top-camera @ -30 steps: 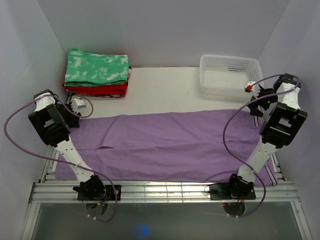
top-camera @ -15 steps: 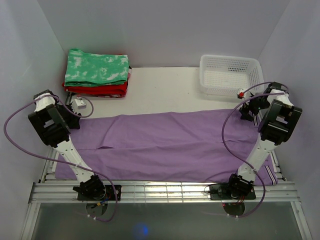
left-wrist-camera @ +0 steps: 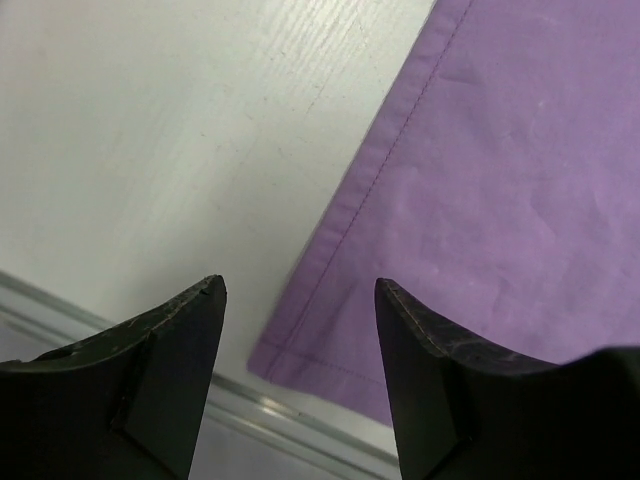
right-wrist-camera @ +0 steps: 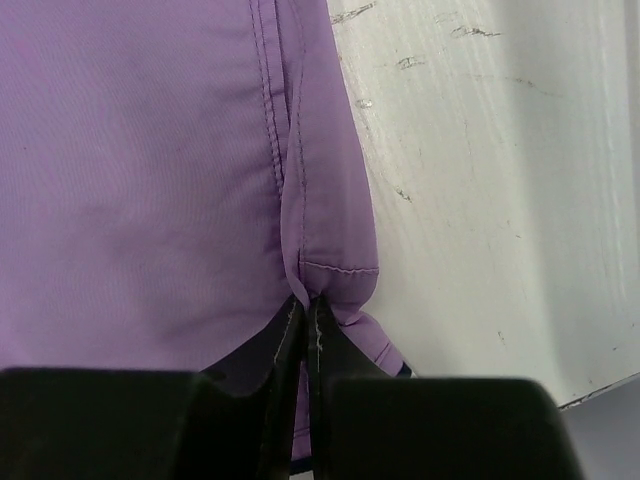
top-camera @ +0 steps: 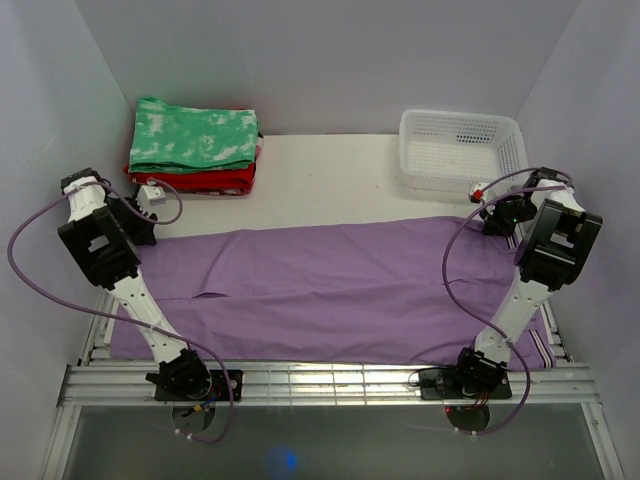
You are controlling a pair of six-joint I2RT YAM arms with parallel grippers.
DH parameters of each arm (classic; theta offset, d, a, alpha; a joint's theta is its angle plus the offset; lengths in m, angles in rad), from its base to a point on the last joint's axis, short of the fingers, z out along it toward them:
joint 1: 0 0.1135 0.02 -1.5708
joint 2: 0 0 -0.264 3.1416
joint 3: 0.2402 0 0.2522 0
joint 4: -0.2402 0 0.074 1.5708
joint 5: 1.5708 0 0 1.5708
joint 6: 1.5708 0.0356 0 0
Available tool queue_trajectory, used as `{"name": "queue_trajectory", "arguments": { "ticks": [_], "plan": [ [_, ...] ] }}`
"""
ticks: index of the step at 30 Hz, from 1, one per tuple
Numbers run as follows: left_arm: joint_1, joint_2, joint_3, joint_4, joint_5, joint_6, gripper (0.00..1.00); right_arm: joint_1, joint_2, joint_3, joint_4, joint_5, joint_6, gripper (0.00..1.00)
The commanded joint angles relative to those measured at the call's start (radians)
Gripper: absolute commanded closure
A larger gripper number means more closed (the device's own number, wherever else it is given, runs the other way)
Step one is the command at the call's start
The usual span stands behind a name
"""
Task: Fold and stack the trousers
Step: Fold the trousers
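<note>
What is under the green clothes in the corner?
A folded red garment lies under the green clothes, and only its front edge peeks out. The rest of it is covered, and so is the table beneath the pile. Anything else tucked between them cannot be seen.

**Desk:** Seen from above, what do the two arms look like?

**Photographer:** Twins. The left arm [top-camera: 140, 300] and right arm [top-camera: 510, 305] each pair slim white links with boxy black joint housings, on a black base [top-camera: 185, 382]. A purple cable [top-camera: 12, 255] loops along each, and a small red spot [top-camera: 478, 188] marks the right wrist.

**Desk:** And up close?

**Photographer:** The left gripper [left-wrist-camera: 300, 290] has dark, wedge-shaped fingers [left-wrist-camera: 170, 370], black to the edges. The right gripper [right-wrist-camera: 303, 305] shows the same matte black.
</note>
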Motion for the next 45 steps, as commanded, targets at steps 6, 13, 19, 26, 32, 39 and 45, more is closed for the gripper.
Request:
{"name": "queue_trajectory", "arguments": {
  "ticks": [6,13,19,26,32,39,45],
  "plan": [
    [0.001,0.05,-0.069,-0.03,-0.059,0.042,0.27,-0.006,0.005,-0.007,-0.105,0.118,-0.123,0.92],
    [0.001,0.037,-0.156,-0.001,-0.134,0.046,0.74,-0.02,-0.061,0.027,-0.102,0.037,-0.074,0.92],
    [0.001,-0.011,-0.098,0.026,-0.058,-0.004,1.0,-0.052,-0.115,0.065,-0.068,-0.032,0.004,0.92],
    [-0.019,-0.008,0.017,0.241,0.009,-0.231,1.0,-0.063,-0.147,0.084,0.102,-0.052,0.165,0.92],
    [-0.054,-0.007,0.037,0.416,0.013,-0.369,1.0,-0.063,-0.161,0.082,0.218,-0.06,0.251,0.92],
    [-0.083,0.058,0.199,0.559,0.002,-0.513,1.0,-0.061,-0.175,0.103,0.343,-0.087,0.371,0.92],
    [-0.085,0.049,0.252,0.612,0.004,-0.59,1.0,-0.061,-0.188,0.168,0.417,-0.121,0.463,0.92]
  ]
}}
